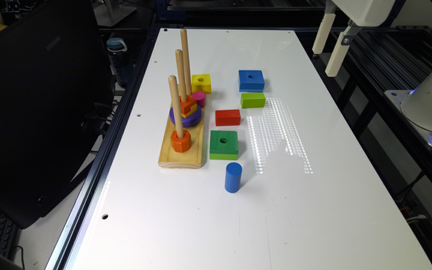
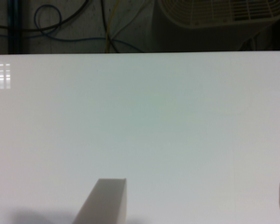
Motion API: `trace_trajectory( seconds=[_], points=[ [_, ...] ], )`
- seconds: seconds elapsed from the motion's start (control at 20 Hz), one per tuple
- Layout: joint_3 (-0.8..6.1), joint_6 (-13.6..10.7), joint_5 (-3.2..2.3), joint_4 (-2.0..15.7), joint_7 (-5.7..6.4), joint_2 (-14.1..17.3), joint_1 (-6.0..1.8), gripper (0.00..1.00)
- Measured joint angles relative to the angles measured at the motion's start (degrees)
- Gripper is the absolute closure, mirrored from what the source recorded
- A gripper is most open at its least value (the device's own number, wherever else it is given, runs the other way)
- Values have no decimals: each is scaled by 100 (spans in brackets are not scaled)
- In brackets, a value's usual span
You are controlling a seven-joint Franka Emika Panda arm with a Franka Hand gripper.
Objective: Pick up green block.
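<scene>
Blue cylinder [image 1: 233,177] stands upright on the white table [image 1: 313,210], nearest the exterior camera. Just behind it lies the green block [image 1: 223,144]: flat, dark green top with round centre hole, lime lower sides, resting beside the wooden peg base [image 1: 181,150] on that base's exterior-view right. Red block [image 1: 227,117] sits just behind the green block; a small lime block [image 1: 252,100] and a blue square block [image 1: 251,80] lie further back. Yellow block [image 1: 201,83] and pink cylinder [image 1: 199,99] sit near the pegs.

Gripper [image 1: 330,47] hangs high at the exterior view's upper right, near the table's right edge, well apart from the green block. Wrist view: the two fingers [image 2: 105,200] stand wide apart, nothing between them, bare table underneath.
</scene>
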Motion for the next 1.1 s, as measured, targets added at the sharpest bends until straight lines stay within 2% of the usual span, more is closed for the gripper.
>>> trace_trajectory(
  seconds=[0.55,0.9,1.1],
  points=[
    [0,0,0,-1,0,-1,-5,0],
    [0,2,-6,0,-28,-6,-74,0],
    [0,7,-6,19,-33,-10,-81,0]
  ],
)
